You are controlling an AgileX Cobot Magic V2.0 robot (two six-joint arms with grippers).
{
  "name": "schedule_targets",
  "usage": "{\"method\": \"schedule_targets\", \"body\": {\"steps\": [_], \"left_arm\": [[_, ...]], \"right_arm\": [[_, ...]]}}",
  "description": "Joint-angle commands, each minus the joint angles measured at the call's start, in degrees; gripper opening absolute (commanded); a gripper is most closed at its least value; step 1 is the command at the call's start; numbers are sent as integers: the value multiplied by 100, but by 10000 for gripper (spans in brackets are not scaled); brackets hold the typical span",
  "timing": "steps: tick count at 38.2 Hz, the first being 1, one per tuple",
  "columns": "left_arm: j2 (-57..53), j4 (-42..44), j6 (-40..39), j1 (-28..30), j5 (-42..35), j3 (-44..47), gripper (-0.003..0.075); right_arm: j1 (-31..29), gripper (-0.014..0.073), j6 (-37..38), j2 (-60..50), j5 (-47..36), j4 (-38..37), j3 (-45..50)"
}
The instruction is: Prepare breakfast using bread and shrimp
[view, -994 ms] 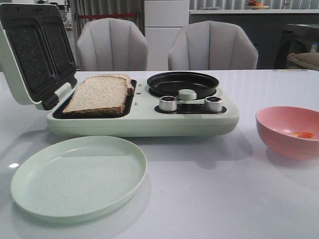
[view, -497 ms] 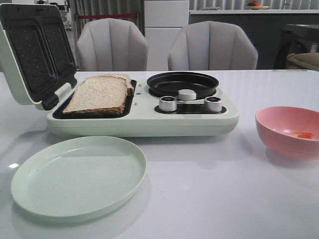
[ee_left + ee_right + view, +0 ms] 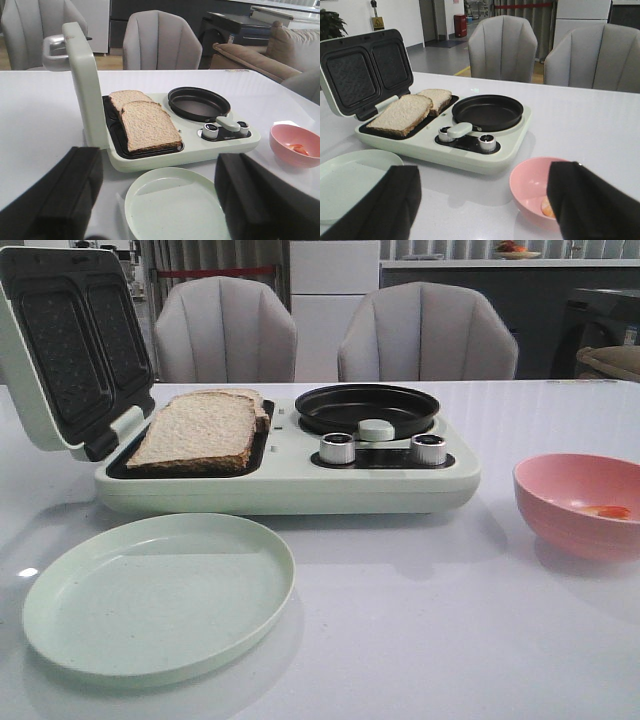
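Front view: neither of my arms is in the picture. The bread (image 3: 200,431), two slices overlapping, lies in the grill tray of the breakfast maker (image 3: 285,480), lid (image 3: 70,345) up, toward the table's far left. The black pan (image 3: 366,406) sits in the maker's right half. A pale green plate (image 3: 160,595) lies near the front left edge of the table (image 3: 450,630). A pink bowl (image 3: 580,505) at the right edge carries the shrimp (image 3: 606,511).

Left wrist view: my left gripper (image 3: 157,192) is spread wide, holding nothing, the plate between its fingers (image 3: 60,195).

Right wrist view: my right gripper (image 3: 485,205) is likewise wide and empty; the shrimp (image 3: 547,207) shows partly, low in the bowl, beside one finger.
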Motion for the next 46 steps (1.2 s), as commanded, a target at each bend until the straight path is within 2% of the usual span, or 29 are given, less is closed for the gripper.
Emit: {"method": "schedule_targets", "body": {"steps": [1, 15, 20, 28, 33, 40, 46], "left_arm": [[71, -20, -3, -47, -468, -147, 529], [84, -43, -3, -47, -509, -147, 529], [427, -43, -57, -47, -377, -423, 529], [2240, 409, -677, -47, -376, -1603, 529], [3495, 514, -677, -9, -388, -2429, 529], [4595, 499, -677, 446, -425, -3467, 529], [5324, 6, -621, 1487, -439, -4161, 529]], "right_arm": [[-25, 614, 10, 68, -475, -5, -107], [-25, 614, 10, 68, -481, -5, -107], [-25, 614, 10, 68, -481, -5, -107], [-25, 614, 10, 68, -481, -5, -107], [-25, 614, 10, 68, -481, -5, -107], [-25, 614, 10, 68, -481, -5, -107], [-25, 614, 10, 68, -481, -5, -107]]}}
